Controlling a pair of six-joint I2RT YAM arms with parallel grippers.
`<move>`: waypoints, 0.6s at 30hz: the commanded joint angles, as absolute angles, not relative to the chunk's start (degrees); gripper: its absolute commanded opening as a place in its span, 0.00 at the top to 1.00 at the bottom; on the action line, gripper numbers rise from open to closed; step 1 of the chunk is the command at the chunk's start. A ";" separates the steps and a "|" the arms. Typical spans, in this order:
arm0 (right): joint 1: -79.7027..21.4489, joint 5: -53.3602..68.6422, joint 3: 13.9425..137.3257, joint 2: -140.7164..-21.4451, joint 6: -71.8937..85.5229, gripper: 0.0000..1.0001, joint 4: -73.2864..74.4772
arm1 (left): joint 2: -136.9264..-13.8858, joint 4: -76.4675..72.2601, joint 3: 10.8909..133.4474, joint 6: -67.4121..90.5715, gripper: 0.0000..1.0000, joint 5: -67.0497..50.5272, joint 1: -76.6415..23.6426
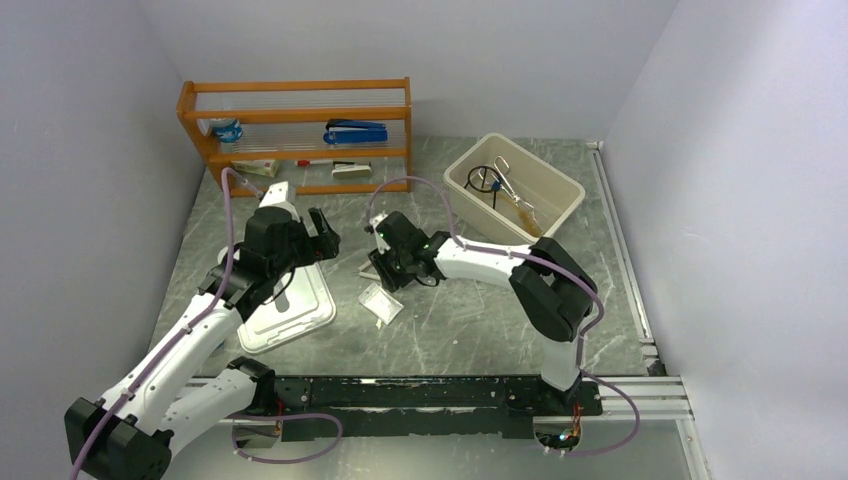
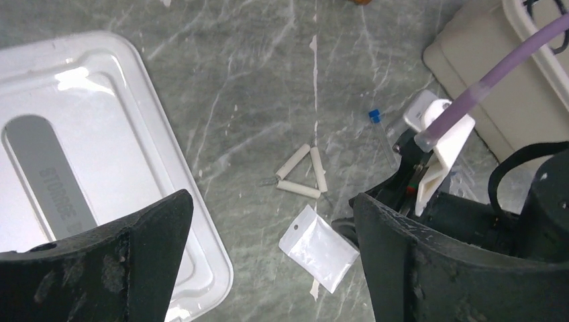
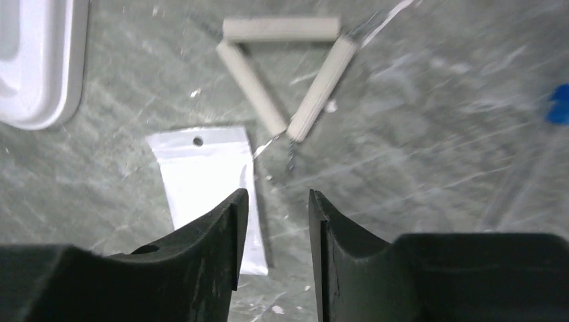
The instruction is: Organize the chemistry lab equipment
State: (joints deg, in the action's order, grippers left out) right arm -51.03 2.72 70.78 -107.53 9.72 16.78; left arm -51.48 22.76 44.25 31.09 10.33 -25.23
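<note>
Surface [image 1: 470,330], contents by position.
- Shelf unit [image 1: 295,88]: rear left; stapler [image 1: 355,132] on its middle level.
- Open bin [image 1: 548,172]: rear right, holding the wire tripod ring [image 1: 484,180] with the metal tongs [image 1: 515,192] to its right.
- Flat lid [image 2: 80,100]: left of centre, before the shelf unit.
- Triangle [image 2: 303,176]: between lid and bin.
- Packet [image 2: 319,247]: just before the triangle, not touching it.
- Capped tube [image 2: 379,134]: right of the triangle, toward the bin.

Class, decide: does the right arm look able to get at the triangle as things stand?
Probably yes. The right gripper hangs just short of the triangle, fingers slightly apart, with mostly bare table between them. A packet lies to one side, not in the way.
</note>
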 commanded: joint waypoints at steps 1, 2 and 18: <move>-52.98 5.04 68.07 -107.21 12.49 0.57 15.19 | -50.98 24.83 40.88 34.95 0.06 8.08 -25.31; -53.29 4.59 68.15 -107.39 12.94 0.57 15.86 | -51.05 24.68 40.00 35.39 0.06 7.31 -25.31; -57.04 -1.47 70.91 -113.76 16.94 0.73 24.62 | -55.59 13.69 27.71 43.94 0.21 -4.40 -25.31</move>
State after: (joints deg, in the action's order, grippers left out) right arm -56.40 -1.30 71.02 -110.45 15.42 20.47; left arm -54.43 19.33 29.47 41.34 0.08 -25.23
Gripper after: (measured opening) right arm 0.330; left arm 0.809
